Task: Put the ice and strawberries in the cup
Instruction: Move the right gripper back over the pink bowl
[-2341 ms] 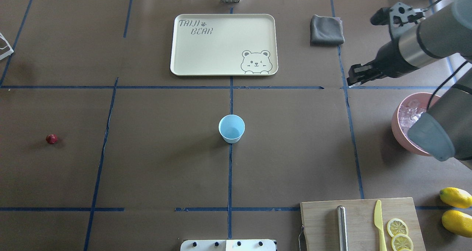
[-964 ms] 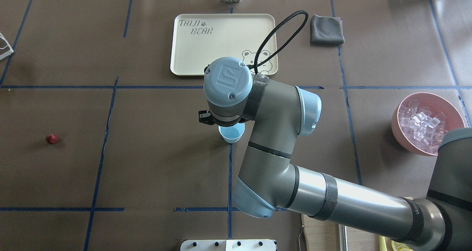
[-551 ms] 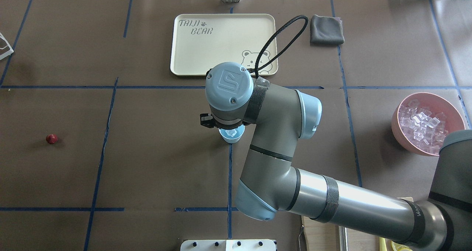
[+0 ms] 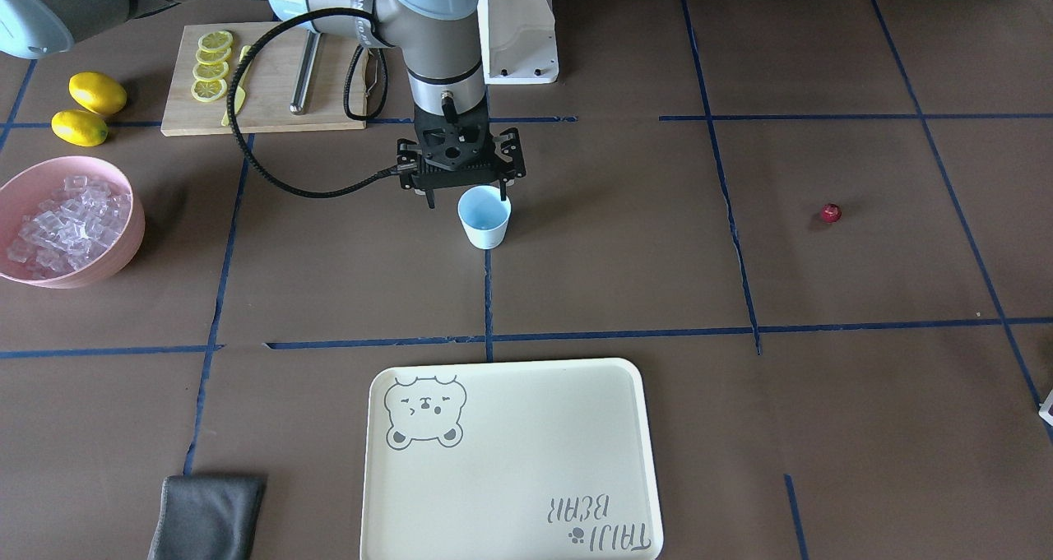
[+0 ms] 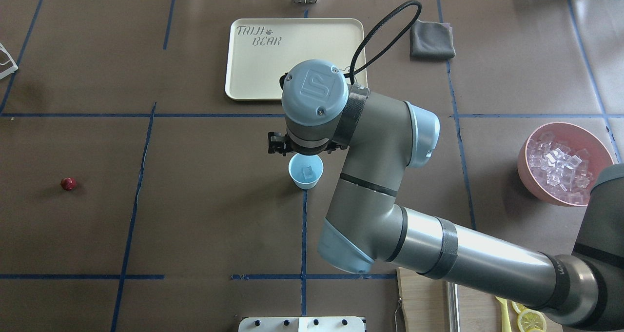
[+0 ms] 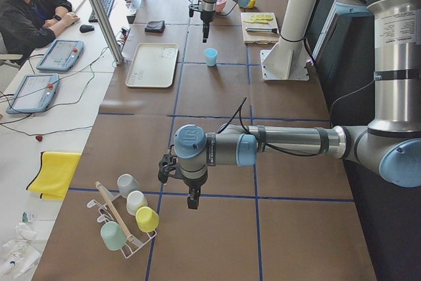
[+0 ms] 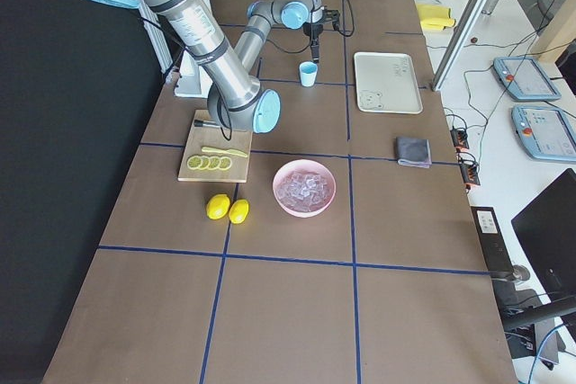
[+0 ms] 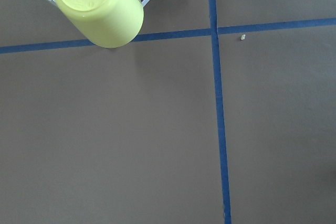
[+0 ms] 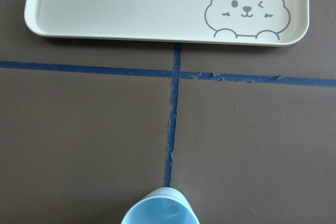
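Note:
The light blue cup (image 5: 305,171) stands at the table's centre, and one clear ice cube (image 5: 308,172) lies in it. More ice (image 5: 555,162) fills the pink bowl (image 5: 531,176) at the right. My right gripper (image 4: 466,196) hangs open just above and behind the cup (image 4: 484,216), nothing between its fingers. The right wrist view catches only the cup's rim (image 9: 160,211) at its bottom edge. The strawberry (image 5: 68,184) lies alone far to the left. My left gripper (image 6: 191,203) hovers over bare table near a cup rack; I cannot tell whether it is open or shut.
A cream bear tray (image 5: 292,54) lies behind the cup, a grey cloth (image 5: 431,39) to its right. A cutting board (image 4: 271,91) holds lemon slices, a knife and a steel rod, with two lemons (image 4: 97,93) beside it. The cup rack (image 6: 128,218) stands by my left arm. A person sits at a side table.
My right arm swung from the pink bowl to over the cup and let an ice cube fall in. The wrist has since risen and drawn back toward the tray.

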Robot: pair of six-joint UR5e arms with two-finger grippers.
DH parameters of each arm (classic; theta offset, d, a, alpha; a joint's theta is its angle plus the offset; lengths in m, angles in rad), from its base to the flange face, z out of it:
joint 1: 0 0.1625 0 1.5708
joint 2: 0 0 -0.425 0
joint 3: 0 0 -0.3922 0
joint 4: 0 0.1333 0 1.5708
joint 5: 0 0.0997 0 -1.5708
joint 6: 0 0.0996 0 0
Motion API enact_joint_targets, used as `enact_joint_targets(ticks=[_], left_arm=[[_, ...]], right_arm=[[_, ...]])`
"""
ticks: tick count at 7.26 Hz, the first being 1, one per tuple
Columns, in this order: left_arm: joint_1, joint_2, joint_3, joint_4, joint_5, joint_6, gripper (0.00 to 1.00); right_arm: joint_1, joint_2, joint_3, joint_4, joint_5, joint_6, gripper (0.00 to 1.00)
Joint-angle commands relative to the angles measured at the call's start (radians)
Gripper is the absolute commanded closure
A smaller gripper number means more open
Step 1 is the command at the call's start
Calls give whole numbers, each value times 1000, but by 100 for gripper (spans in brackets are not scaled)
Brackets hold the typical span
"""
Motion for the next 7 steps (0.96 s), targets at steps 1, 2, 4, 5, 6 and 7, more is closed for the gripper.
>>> enact_joint_targets(ticks=[1,2,4,5,6,7], left_arm=[[0,0,-1,-1,0,1,0],[2,0,-1,-1,0,1,0],[3,-2,0,-1,-29,1,0],[3,0,0,1,-37,1,0],[3,-2,6,1,-37,1,0],[3,-2,9,-1,-35,1,0]], right_arm=[[134,-166,164,2,73,-261,0],[145,-203,204,9,-9,-284,0],[140,-249,209,12,1,-281,0],[140,-249,214,12,4,-264,0],[160,-260,223,12,52,-279,0],[210,-289,223,12,130,-363,0]])
